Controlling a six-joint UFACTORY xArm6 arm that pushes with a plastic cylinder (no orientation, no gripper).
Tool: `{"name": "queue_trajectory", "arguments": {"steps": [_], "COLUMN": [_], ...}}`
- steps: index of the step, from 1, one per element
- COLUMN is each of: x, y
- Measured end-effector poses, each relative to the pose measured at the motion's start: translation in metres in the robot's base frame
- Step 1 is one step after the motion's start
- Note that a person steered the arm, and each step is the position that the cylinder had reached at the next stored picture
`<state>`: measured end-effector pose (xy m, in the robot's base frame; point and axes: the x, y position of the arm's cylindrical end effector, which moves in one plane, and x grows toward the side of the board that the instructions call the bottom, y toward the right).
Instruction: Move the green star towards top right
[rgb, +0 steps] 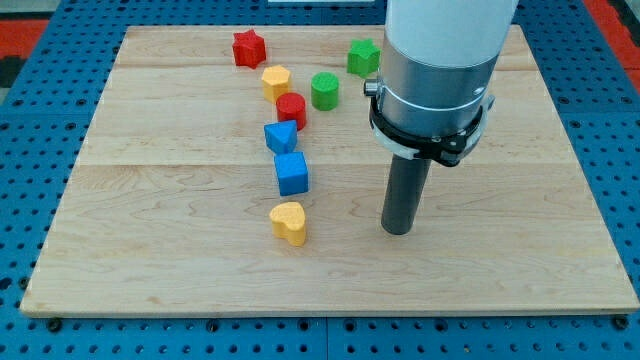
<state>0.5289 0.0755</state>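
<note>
The green star (363, 56) sits near the counter's (520, 270) top, just left of my arm. My tip (397, 230) rests far below it, not touching any block. I have no gripper, so I must push it.

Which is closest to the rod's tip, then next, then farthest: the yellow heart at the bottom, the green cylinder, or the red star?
From my tip:
1. Yellow heart, to the view's left of it.
2. Green cylinder, toward the view's top.
3. Red star, top left, farthest.
</note>
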Motion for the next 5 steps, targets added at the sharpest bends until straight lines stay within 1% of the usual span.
{"name": "queue_trajectory", "arguments": {"steps": [5], "x": [-0.0009], "y": [0.0049]}}
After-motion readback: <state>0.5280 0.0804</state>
